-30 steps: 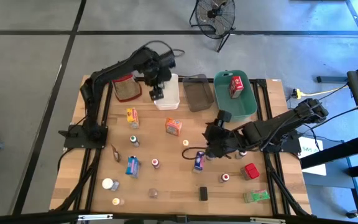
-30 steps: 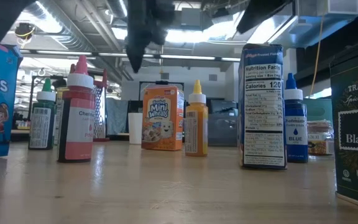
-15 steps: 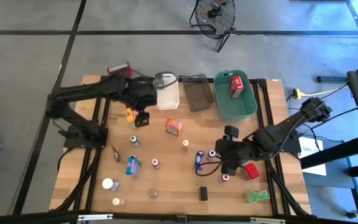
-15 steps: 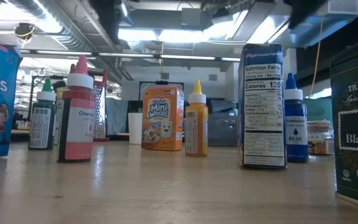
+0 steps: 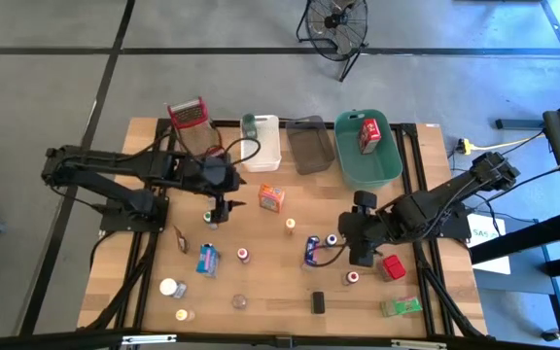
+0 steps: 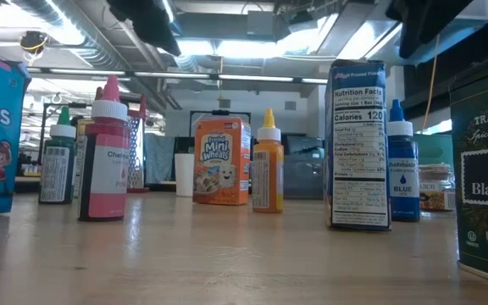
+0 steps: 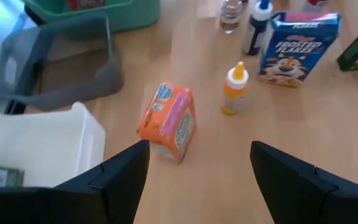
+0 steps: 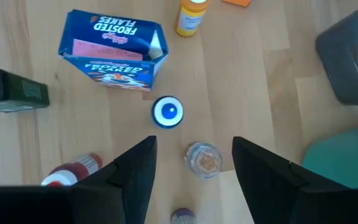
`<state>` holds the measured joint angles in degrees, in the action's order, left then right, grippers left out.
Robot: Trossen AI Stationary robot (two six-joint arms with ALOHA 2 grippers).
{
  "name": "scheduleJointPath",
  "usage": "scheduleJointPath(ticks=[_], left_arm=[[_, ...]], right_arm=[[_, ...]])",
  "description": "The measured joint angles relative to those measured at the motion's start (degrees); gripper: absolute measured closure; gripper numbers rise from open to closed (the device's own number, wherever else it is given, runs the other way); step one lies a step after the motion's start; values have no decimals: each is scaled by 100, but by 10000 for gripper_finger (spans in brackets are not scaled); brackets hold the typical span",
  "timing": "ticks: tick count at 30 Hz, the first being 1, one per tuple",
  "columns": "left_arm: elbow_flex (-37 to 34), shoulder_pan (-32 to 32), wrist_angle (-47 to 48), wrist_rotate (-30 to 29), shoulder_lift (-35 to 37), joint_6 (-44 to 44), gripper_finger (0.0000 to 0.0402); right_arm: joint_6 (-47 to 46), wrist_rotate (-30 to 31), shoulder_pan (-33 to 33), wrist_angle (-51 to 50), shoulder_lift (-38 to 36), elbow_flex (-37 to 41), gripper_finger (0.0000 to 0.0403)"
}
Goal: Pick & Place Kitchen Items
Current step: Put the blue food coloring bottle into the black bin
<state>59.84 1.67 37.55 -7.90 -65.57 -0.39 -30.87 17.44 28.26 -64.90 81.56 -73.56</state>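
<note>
The left gripper (image 5: 220, 201) hung over the left half of the table (image 5: 261, 292), fingers spread wide and holding nothing, as its own wrist view showed: two dark fingers (image 7: 120, 177) with bare wood between them. Just past those fingertips, and slightly off toward one finger, lay the orange cereal box (image 7: 168, 121), standing upright with its broad side running slantwise to the gap; a yellow squeeze bottle (image 7: 235, 89) stood upright just beyond it. From above, that orange cereal box (image 5: 271, 198) sat a little to the right of the left gripper, in front of the white bin (image 5: 261, 143), so the left arm was plainly the nearer one. Any grasp would likely need the wrist turned to meet the box across its narrow side. The right gripper (image 5: 362, 243) hovered on the right half, its fingers (image 8: 129, 180) parted and empty (less wide than the left pair), over a small clear jar (image 8: 203, 158) with a blue-capped bottle (image 8: 168, 112) close beside it and a blue cereal box (image 8: 113, 50) farther out
</note>
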Motion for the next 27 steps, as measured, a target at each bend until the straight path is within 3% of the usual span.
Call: scheduleJointPath(ticks=[8,27], left_arm=[[-456,210,-646,3,27,111,127],[-464,228,-652,4,27,98,127]], right_arm=[[637,-455,-327,257,419,2,192],[1297,-620,-505,476,1041,33,192]])
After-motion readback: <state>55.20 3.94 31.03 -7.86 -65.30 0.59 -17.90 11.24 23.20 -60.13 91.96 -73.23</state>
